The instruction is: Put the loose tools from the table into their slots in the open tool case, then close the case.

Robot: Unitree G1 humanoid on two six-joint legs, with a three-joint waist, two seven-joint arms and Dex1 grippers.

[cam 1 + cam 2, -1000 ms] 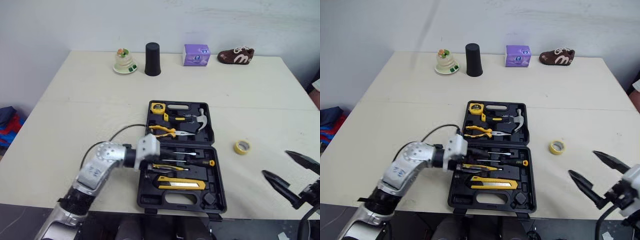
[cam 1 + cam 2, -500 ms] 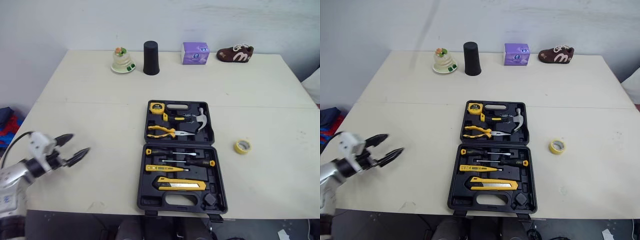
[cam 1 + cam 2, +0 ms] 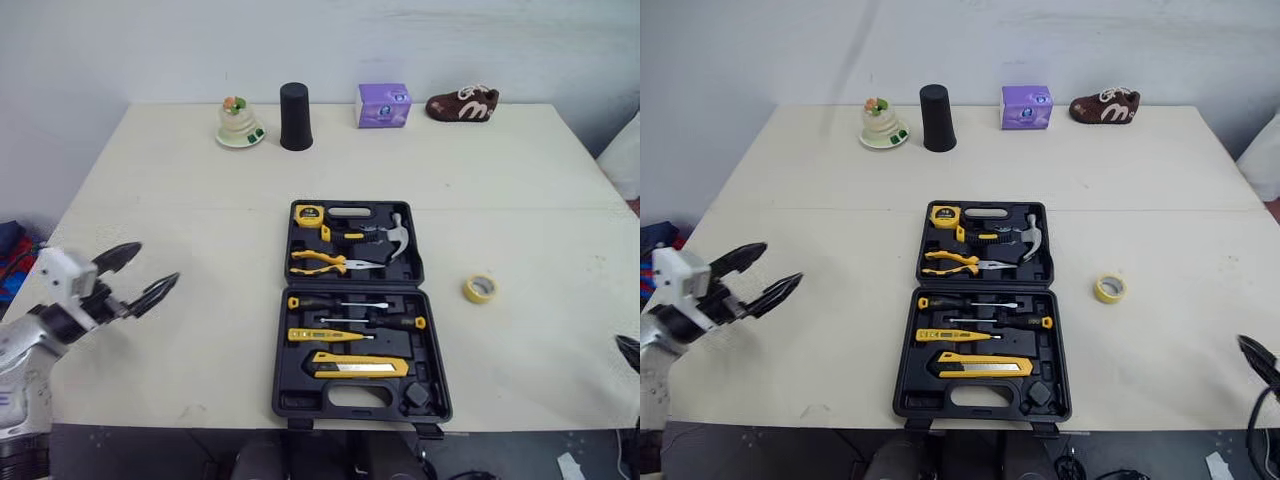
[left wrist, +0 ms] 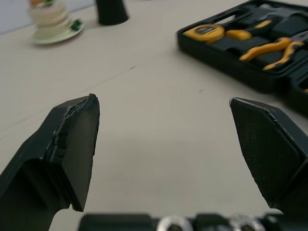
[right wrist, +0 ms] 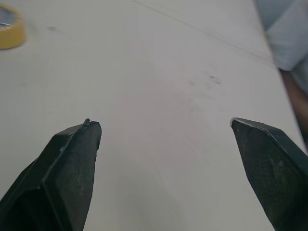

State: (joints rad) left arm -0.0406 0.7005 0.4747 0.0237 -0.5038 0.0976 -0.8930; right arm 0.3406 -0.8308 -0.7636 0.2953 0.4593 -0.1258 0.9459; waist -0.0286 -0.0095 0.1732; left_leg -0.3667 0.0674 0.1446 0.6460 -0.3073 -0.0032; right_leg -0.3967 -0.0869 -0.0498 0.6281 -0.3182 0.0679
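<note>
One open tool case (image 3: 360, 397) is placed by the front edge of the counter (image 3: 180, 180), with one hammer (image 3: 400, 232) and one tape measure (image 3: 309, 213) seated inside. One yellow tape roll (image 3: 481, 289) is left loose toward the right edge. The left hand (image 3: 155, 264), by the left edge, and the right hand (image 5: 163, 124), by the front-right corner, are held open.

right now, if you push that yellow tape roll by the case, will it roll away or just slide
The yellow tape roll lies flat on the table, so it would probably slide, not roll. It is a thin hollow ring, so likely light and easily shifted.
</note>
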